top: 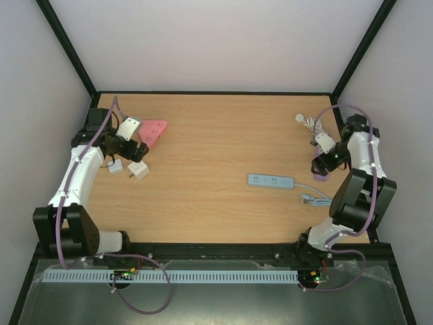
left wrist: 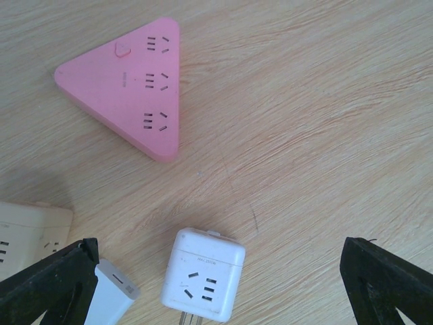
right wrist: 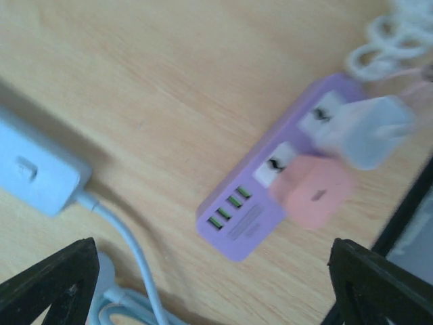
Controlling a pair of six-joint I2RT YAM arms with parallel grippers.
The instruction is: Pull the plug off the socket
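In the right wrist view a purple power strip (right wrist: 260,213) lies on the wood, blurred. A pink plug (right wrist: 314,193) and a white plug (right wrist: 365,132) sit in its two sockets. My right gripper (right wrist: 216,284) is open and empty above the strip's USB end, its fingertips (right wrist: 51,284) apart on either side. In the top view the right gripper (top: 323,161) hovers at the far right and only a sliver of the purple strip (top: 321,178) shows. My left gripper (left wrist: 216,288) is open and empty over a white cube adapter (left wrist: 203,274); the top view shows it (top: 130,147) at the far left.
A pink triangular socket (left wrist: 132,88) lies beyond the left gripper, with a cream socket (left wrist: 27,233) and a white charger (left wrist: 111,294) to its left. A light-blue power strip (top: 270,181) with its cable (right wrist: 128,250) lies mid-right. A white coiled cord (top: 308,122) sits at the back right.
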